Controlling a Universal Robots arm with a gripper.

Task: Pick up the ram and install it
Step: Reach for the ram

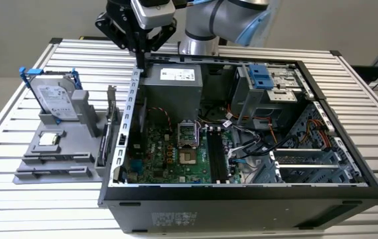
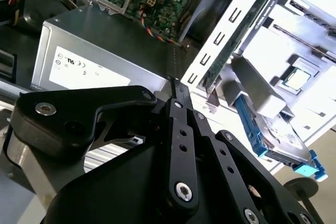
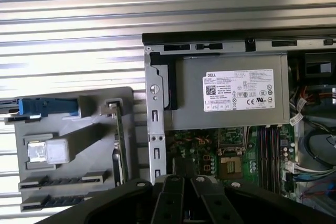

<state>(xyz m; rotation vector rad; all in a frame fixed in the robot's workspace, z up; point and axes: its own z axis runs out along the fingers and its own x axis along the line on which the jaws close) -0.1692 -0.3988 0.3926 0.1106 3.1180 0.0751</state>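
Observation:
My gripper [image 1: 140, 62] hangs over the back corner of the open computer case [image 1: 242, 191], on the exterior view's left. It is just above the grey power supply [image 1: 175, 84], and its black fingers are pressed together with nothing between them. The fingers [image 2: 176, 98] meet at one tip in the second wrist view. I cannot tell the ram for certain. Two long dark strips [image 1: 53, 158] [image 3: 52, 181] sit in the front slots of the grey parts holder [image 1: 89, 119]. The motherboard's long memory slots [image 1: 217, 157] [image 3: 270, 153] lie deep in the case.
The holder stands on the slatted table at the exterior view's left. It carries a hard drive [image 1: 56, 99] in a blue frame, a square processor [image 1: 48, 139] and a card with a metal bracket [image 1: 109, 129]. Cables and drive cages fill the case's other side.

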